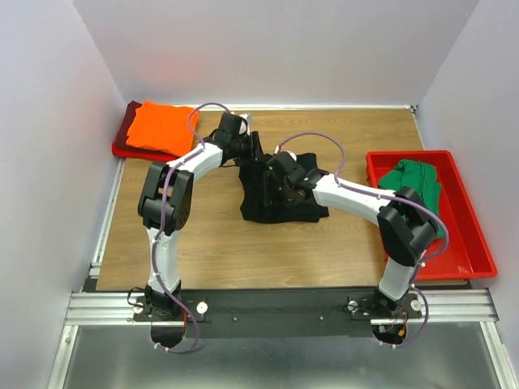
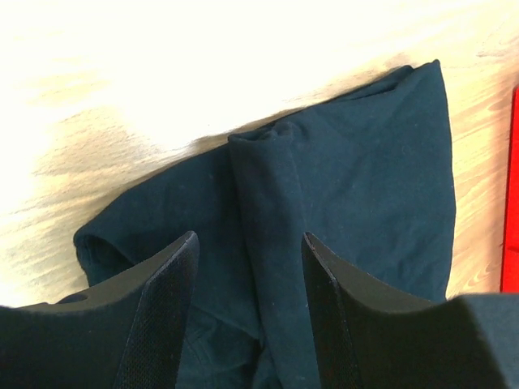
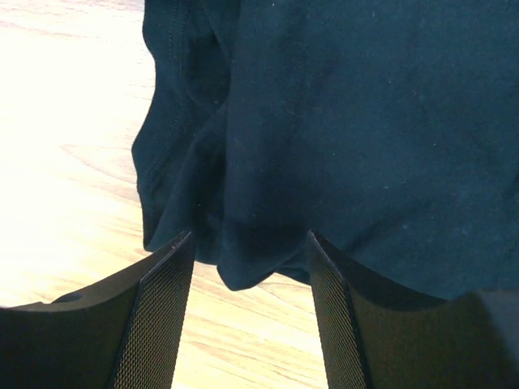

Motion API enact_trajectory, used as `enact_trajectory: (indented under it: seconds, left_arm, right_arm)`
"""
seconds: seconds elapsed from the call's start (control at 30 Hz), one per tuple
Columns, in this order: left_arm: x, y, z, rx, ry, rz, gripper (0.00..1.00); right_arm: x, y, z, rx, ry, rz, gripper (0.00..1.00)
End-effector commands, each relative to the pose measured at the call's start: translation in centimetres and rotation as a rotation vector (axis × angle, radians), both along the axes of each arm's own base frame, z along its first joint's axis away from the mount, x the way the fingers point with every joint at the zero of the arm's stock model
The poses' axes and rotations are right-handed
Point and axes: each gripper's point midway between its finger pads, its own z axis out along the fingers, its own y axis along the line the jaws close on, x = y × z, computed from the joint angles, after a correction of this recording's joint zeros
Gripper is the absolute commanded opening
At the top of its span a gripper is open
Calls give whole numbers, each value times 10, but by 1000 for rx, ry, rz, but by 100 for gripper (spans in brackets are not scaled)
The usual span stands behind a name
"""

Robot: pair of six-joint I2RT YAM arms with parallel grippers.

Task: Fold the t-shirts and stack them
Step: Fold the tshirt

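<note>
Four shirts are in sight, but only the black t-shirt (image 1: 280, 204) is under the tools. It lies loosely bunched in the middle of the wooden table (image 1: 243, 251), and both arms reach over it. The orange shirt (image 1: 160, 127) sits folded on a dark red shirt (image 1: 130, 116) at the far left corner. The green shirt (image 1: 418, 182) lies crumpled in the red bin (image 1: 478, 243) on the right.

The left gripper (image 2: 250, 243) hangs with its jaws well apart, straddling a rolled ridge of black cloth that runs between them. Nothing looks pinched. The right gripper (image 3: 250, 239) is likewise spread, poised over a drooping lower edge of the shirt where it meets bare wood, and it holds nothing that I can see.

The cloth is a matte, fine knit with visible seams and soft puckers, thin and limp (so it should be light and have no stiffness of its own). I judge that it will sag and drag rather than slide cleanly, and that a single-point pull will stretch it into a rope. The better holds are the doubled ridge under the left jaws and the seamed edge near the right, taken together so the fabric lifts as a sheet. The fingers are dark with textured pads, which should bite into the knit well.
</note>
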Motion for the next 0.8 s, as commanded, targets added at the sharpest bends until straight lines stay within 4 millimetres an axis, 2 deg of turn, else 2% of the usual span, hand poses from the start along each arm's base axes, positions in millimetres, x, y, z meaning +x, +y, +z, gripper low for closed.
enact_trajectory:
  seconds: [0.0,0.23,0.37,0.4,0.5,0.53,0.67,0.77]
  left_arm:
    - [3,-8,0,-2,-18,-37,61]
    - [3,-14,-3,-8,-23,-46,58]
    - [5,-16,-11,-5,-2,-44,54]
    - [6,-17,-13,-5,1,-47,53]
    - [5,-21,-21,-7,15,-59,49]
    - [6,-24,-23,-15,19,-65,49]
    - [10,-33,-20,-21,8,-78,47]
    - [13,-37,-21,-29,12,-86,41]
  right_arm:
    - [-2,-3,-17,-69,2,-50,63]
    - [-12,2,-34,-100,27,-42,59]
    - [-13,2,-41,-112,39,-48,55]
    - [-11,2,-40,-111,35,-50,50]
    - [-11,2,-42,-114,36,-52,43]
    - [-11,2,-42,-116,36,-55,37]
    - [-10,0,-36,-112,21,-63,24]
    - [-9,-1,-28,-108,2,-61,13]
